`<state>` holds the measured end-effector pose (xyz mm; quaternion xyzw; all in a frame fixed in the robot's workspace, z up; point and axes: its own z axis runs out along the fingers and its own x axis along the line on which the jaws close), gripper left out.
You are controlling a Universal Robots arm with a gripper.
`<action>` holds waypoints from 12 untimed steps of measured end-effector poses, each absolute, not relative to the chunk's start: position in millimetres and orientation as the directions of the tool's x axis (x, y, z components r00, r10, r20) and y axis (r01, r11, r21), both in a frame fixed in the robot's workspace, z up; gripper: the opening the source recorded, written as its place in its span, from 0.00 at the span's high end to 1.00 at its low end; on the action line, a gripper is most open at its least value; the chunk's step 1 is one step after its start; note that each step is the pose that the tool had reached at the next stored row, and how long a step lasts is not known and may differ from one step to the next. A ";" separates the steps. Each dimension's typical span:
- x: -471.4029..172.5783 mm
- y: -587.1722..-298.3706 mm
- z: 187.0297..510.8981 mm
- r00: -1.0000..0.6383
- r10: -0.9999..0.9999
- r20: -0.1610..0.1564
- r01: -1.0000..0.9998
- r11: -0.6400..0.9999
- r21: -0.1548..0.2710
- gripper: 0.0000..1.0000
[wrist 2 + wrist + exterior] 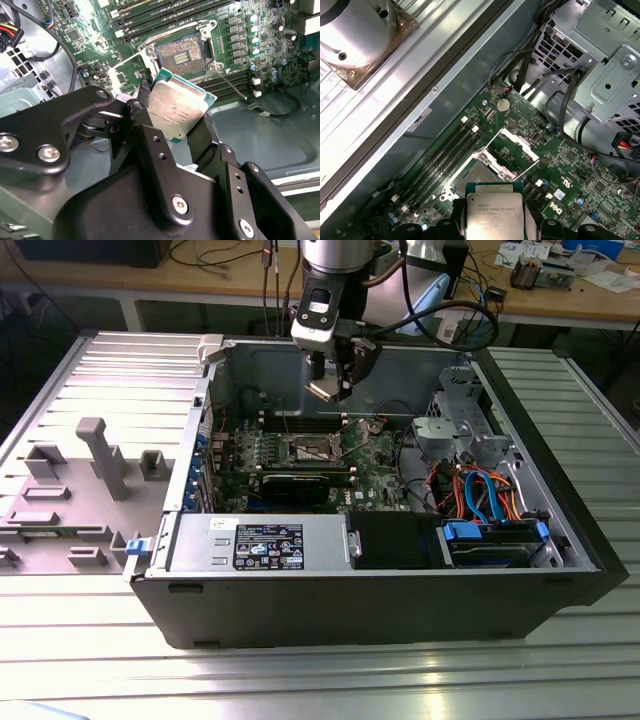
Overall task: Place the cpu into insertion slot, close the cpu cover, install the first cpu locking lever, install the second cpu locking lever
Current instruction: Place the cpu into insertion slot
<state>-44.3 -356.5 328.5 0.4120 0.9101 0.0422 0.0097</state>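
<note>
My gripper [328, 390] hangs inside the open computer case, shut on the cpu [177, 110], a flat square chip with a silvery top, tilted between the two black fingers [142, 102]. In the first wrist view the cpu [494, 210] hovers well above and beside the insertion slot [472, 174]. The insertion slot [182, 54] lies bare on the green board, its dark pin field showing. The cpu cover [122, 75] stands swung open at one side of the slot; its frame [512, 147] rises off the board. In the exterior view the slot [308, 448] sits below the gripper.
Long memory slots [165, 15] run along the socket. A thin metal lever [232, 82] sticks out beside it. A silver drive cage [455, 425], coloured cables [480, 490] and a power supply [255, 540] fill the case. A grey panel [80, 480] lies at the exterior view's left.
</note>
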 end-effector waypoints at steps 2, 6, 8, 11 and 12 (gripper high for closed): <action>-44.4 -356.5 328.5 -0.657 0.753 0.017 0.752 0.654 0.085 0.45; -44.3 -356.5 328.5 -0.653 0.757 0.017 0.756 0.649 0.085 0.45; -44.4 -356.6 328.5 -0.650 0.759 0.017 0.758 0.647 0.085 0.45; -44.3 -356.5 328.5 -0.647 0.762 0.017 0.761 0.644 0.085 0.45; -44.3 -356.5 328.5 -0.646 0.763 0.017 0.761 0.643 0.085 0.45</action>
